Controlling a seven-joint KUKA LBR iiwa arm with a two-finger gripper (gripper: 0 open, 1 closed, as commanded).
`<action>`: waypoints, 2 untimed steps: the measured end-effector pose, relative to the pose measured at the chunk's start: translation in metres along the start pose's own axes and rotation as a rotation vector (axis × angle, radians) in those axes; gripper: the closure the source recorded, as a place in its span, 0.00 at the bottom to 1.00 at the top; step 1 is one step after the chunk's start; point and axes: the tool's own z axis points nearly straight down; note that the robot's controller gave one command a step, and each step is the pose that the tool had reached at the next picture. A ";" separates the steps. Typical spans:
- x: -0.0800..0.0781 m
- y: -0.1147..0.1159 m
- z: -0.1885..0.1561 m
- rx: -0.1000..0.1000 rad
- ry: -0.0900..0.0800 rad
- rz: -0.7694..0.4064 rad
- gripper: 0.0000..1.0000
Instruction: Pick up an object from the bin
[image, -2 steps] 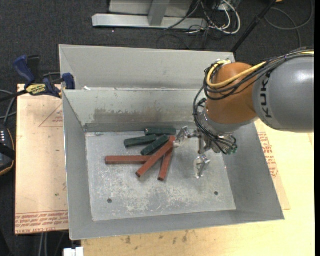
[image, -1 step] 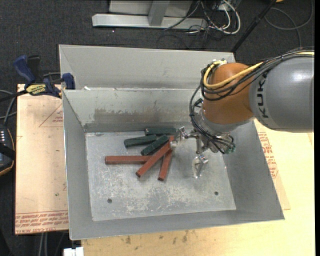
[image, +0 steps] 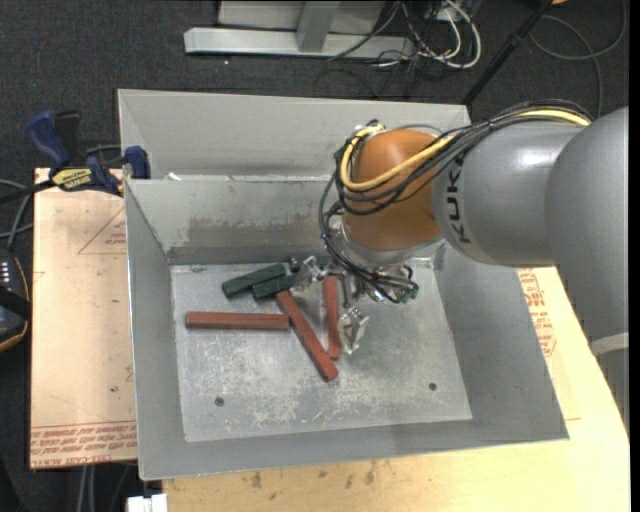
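Bin (image: 400, 395): floor is bare along the whole lower part of the frame and over the right side. A narrower bare strip runs down the left wall. All the loose things lie in the upper middle of the floor, near the foot of the sloping back wall.

Arm (image: 530, 190) enters from the right, with its orange cover (image: 392, 190) above the back of the floor. Gripper (image: 345, 325) is low, centre of frame, just beside the right side of the near-upright red-brown stick (image: 331, 305). How far it is open, and whether it has hold of anything: cannot tell.

Near-upright red-brown stick: long axis runs top to bottom of the frame, leaning very slightly. Its upper end is tucked under the wrist and its lower end is close against the slanted red-brown stick (image: 312, 345).

Slanted red-brown stick: axis runs from upper left to lower right, and it is the thing nearest the open lower floor.

Level red-brown stick (image: 237, 321): axis runs left to right, and its right end meets the slanted one.

Dark green pieces (image: 253, 283): above the level stick, just left of the gripper, left end lower.
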 end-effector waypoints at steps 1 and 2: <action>-0.025 0.026 0.005 -0.002 -0.018 -0.090 1.00; -0.023 0.023 0.005 -0.002 -0.018 -0.098 1.00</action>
